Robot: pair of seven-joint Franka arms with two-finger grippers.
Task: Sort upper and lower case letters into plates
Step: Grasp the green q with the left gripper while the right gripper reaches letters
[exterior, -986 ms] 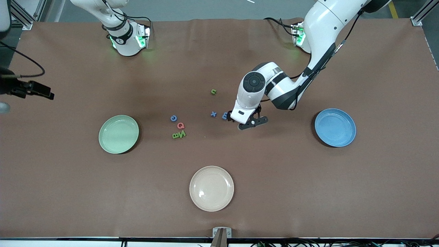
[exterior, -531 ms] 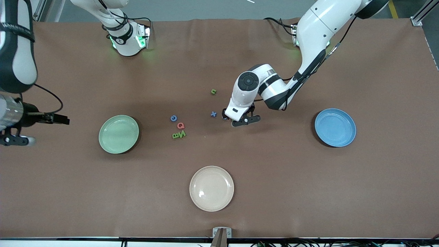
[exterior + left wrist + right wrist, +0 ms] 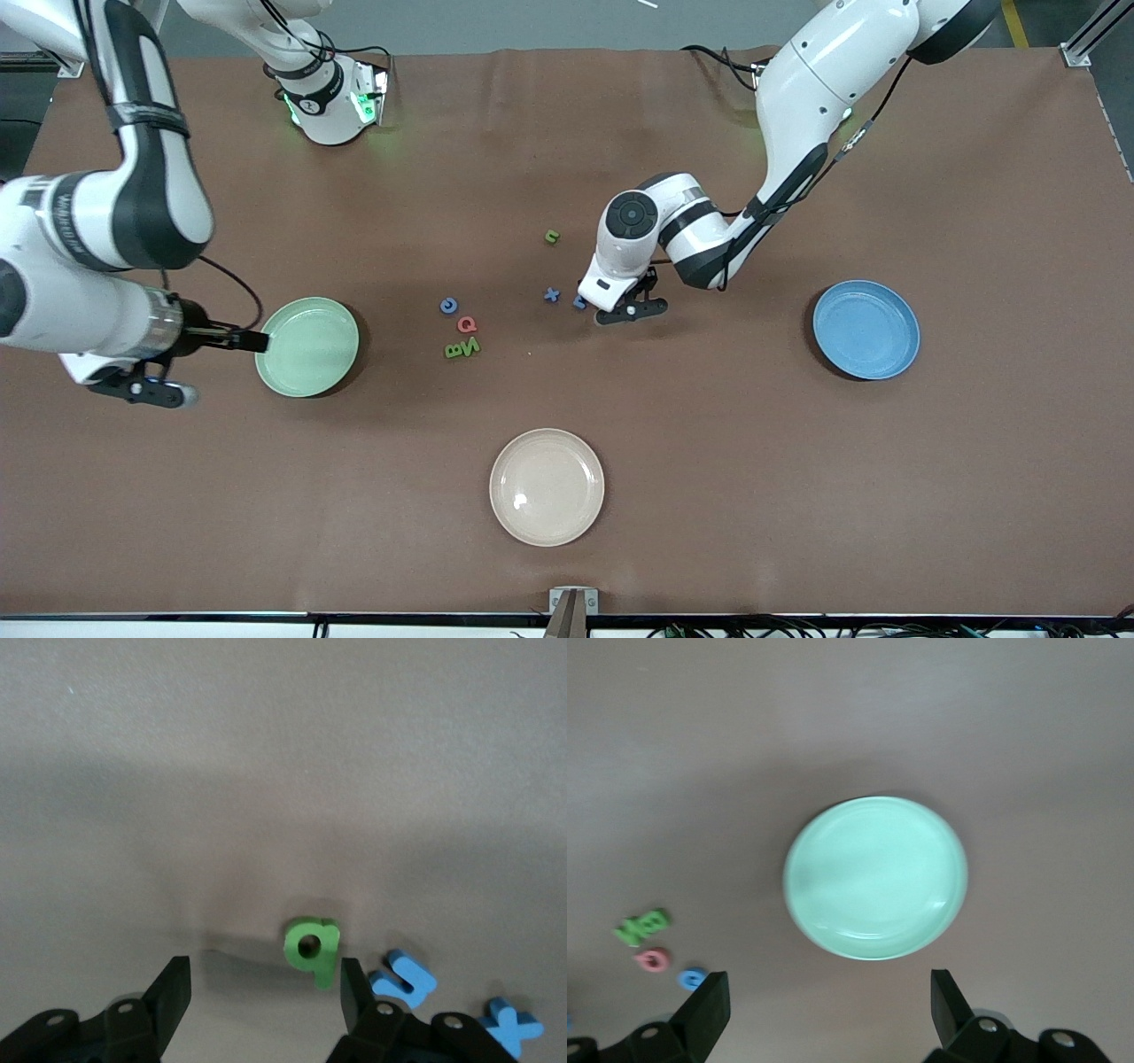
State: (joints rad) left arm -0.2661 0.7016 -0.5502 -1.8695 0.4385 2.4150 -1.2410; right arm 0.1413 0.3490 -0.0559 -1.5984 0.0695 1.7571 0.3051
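The right gripper (image 3: 146, 391) is hovering over the table (image 3: 797, 496) at the mint green plate's (image 3: 306, 346) 9 o'clock, its fingers standing wide apart with nothing between them. The plate is lying empty. At its 3 o'clock 4 letters are clustering: a blue C (image 3: 449, 306), a red Q (image 3: 467, 324) and a green B and N (image 3: 462, 347) touching each other. A blue x (image 3: 552, 295) is lying at the cluster's 2 o'clock, and a green n (image 3: 552, 237) at the x's 12 o'clock. The left gripper (image 3: 629, 310) is sitting low just beside the x, fingers apart, a green q (image 3: 312, 948) lying between them, close to 1 finger (image 3: 354, 992). A cream plate (image 3: 547, 486) is resting at its 7 o'clock. The blue plate (image 3: 866, 329) is lying empty at its 3 o'clock.
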